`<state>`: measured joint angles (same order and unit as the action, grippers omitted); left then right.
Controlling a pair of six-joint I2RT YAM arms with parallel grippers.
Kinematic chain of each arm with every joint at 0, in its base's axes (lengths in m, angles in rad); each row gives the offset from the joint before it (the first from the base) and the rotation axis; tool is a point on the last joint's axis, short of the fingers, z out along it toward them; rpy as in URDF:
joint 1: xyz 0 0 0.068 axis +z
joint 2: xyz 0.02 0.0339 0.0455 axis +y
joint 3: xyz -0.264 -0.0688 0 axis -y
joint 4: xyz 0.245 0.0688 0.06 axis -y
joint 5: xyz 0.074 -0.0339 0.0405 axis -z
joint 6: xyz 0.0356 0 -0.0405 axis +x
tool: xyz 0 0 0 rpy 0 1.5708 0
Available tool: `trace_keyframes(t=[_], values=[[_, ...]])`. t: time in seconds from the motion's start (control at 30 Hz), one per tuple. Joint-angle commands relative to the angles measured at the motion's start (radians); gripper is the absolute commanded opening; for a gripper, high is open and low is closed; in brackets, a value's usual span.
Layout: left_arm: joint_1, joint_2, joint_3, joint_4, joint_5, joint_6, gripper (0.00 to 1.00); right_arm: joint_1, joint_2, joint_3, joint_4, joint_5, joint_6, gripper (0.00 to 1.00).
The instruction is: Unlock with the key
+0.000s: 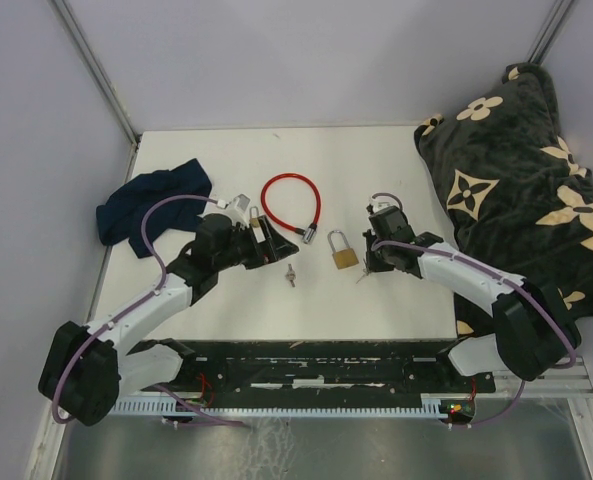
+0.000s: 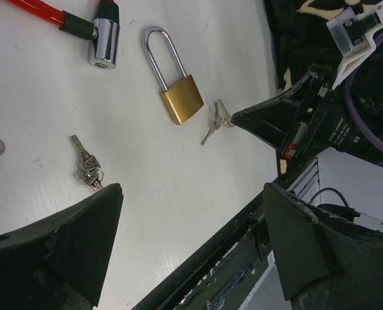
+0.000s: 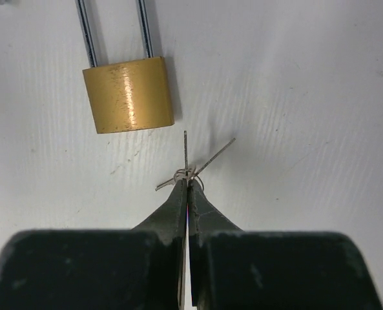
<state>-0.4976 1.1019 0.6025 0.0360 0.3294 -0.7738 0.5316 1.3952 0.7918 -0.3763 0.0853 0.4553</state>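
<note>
A brass padlock (image 1: 342,256) (image 2: 183,99) (image 3: 128,93) with a steel shackle lies flat on the white table between the arms. Just right of it, my right gripper (image 1: 369,268) (image 3: 188,185) is shut on a small bunch of keys (image 3: 187,169) (image 2: 215,119). One thin key stands edge-on between the fingertips and points toward the padlock's base, a short gap away. Two more keys splay out to either side. My left gripper (image 1: 267,246) (image 2: 191,213) stands wide open above the table left of the padlock, with nothing between its fingers.
A second bunch of keys (image 1: 291,275) (image 2: 86,166) lies between the left gripper and the padlock. A red cable lock (image 1: 291,203) (image 2: 104,42) is coiled behind it. A blue cloth (image 1: 151,205) sits at the far left, a black patterned blanket (image 1: 521,160) at the right.
</note>
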Motion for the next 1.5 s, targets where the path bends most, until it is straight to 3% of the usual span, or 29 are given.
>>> trace_keyframes(t=[0.0,0.2,0.5,0.97,1.47], values=[[-0.010,0.032,-0.012,0.140,0.061,-0.075,0.94,0.025,-0.050,-0.017,0.072,-0.049,-0.006,0.02],[-0.029,0.108,-0.001,0.182,0.059,-0.175,0.92,0.089,-0.113,-0.072,0.180,-0.066,-0.014,0.02],[-0.052,0.229,0.030,0.208,0.021,-0.338,0.86,0.238,-0.199,-0.109,0.305,0.058,-0.077,0.02],[-0.128,0.361,0.118,0.209,0.006,-0.380,0.78,0.446,-0.146,-0.077,0.351,0.247,-0.164,0.02],[-0.169,0.419,0.137,0.209,0.000,-0.378,0.55,0.533,-0.064,-0.044,0.400,0.336,-0.186,0.02]])
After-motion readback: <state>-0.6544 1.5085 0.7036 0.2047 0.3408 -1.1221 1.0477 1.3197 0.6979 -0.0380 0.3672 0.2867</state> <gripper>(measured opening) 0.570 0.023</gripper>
